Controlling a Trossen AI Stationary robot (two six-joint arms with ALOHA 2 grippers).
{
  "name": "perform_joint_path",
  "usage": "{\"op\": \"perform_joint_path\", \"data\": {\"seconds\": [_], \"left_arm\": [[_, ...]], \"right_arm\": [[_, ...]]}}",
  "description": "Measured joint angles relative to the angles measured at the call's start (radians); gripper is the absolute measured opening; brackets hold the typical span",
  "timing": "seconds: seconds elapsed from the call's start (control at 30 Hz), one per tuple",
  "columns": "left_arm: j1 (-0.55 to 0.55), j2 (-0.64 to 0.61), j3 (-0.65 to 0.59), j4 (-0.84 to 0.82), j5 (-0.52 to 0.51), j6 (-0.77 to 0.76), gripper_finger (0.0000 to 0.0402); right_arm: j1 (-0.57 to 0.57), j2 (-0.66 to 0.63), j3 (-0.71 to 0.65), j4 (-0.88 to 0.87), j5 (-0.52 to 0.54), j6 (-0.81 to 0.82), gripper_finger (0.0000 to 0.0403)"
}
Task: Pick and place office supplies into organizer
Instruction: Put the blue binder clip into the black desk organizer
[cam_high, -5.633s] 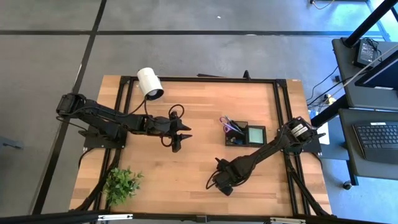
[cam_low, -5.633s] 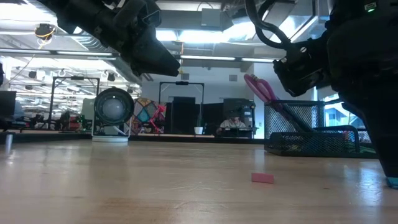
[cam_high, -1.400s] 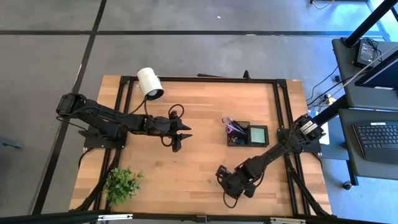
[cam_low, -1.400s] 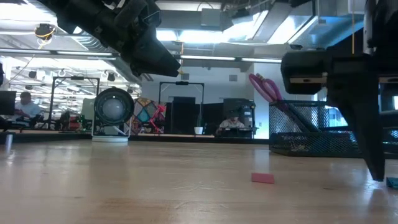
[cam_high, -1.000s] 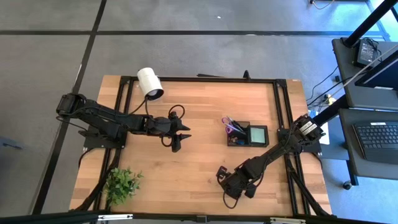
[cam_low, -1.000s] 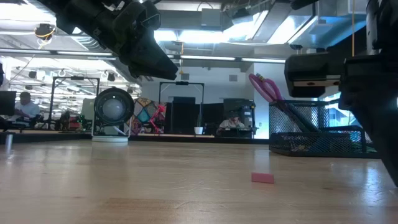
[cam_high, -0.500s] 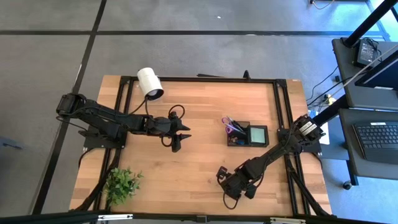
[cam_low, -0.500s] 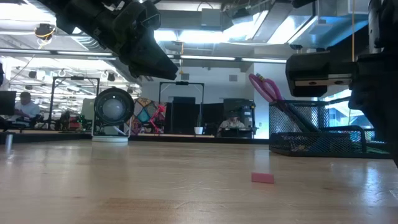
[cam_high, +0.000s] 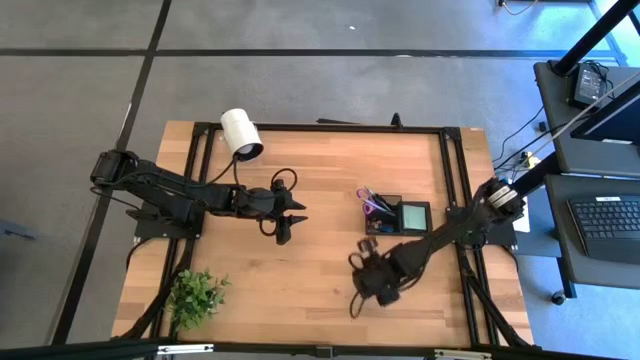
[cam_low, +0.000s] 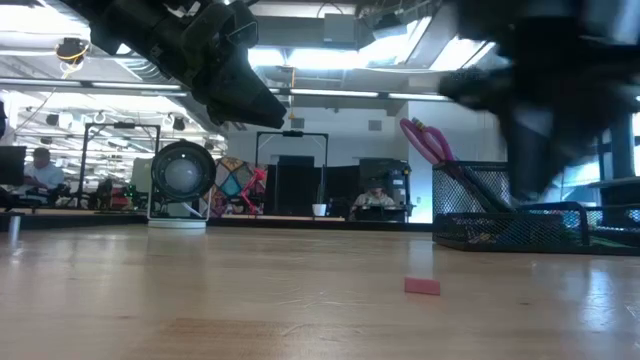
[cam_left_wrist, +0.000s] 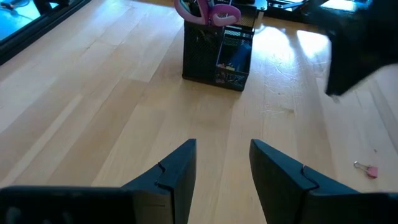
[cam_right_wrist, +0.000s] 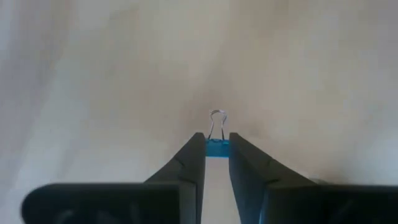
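Note:
The black mesh organizer (cam_high: 395, 215) stands right of the table's middle. It holds purple-handled scissors (cam_low: 424, 140), pens and a light green notepad (cam_high: 411, 214). My right gripper (cam_right_wrist: 217, 155) hovers near-left of the organizer (cam_low: 510, 215), shut on a tiny blue binder clip (cam_right_wrist: 217, 148). A small pink clip (cam_low: 421, 286) lies flat on the table and also shows in the left wrist view (cam_left_wrist: 368, 170). My left gripper (cam_left_wrist: 222, 163) is open, waits above the table's middle (cam_high: 285, 225) and faces the organizer (cam_left_wrist: 217, 53). My right gripper pinches the blue binder clip by its blue body (cam_right_wrist: 217, 149) between the two fingertips. The clip's wire handle (cam_right_wrist: 216, 124) sticks out beyond the fingers. The clip is lifted clear of the table.
A white cylinder (cam_high: 240, 132) lies at the far-left part of the table. A green potted plant (cam_high: 197, 293) stands at the near-left corner. Bare wood spreads between the two arms and along the near edge.
My right gripper has risen from the table near its near edge with the blue clip and swung toward the far edge and the organizer, moving fast. The left arm has kept still.

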Motion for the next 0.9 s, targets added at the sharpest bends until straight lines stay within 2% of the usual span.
{"op": "perform_joint_path", "data": {"seconds": [0.1,0.33,0.9], "left_arm": [[0.0,0.0,0.0,0.0,0.0,0.009,0.0143],[0.0,0.0,0.0,0.0,0.0,0.009,0.0143],[0.0,0.0,0.0,0.0,0.0,0.009,0.0143]], "right_arm": [[-0.026,-0.064,0.001,-0.055,0.087,0.066,0.0059],[-0.095,-0.152,-0.003,-0.213,0.129,0.13,0.006],[-0.268,-0.157,-0.183,-0.222,0.127,0.171,0.0063]]}}
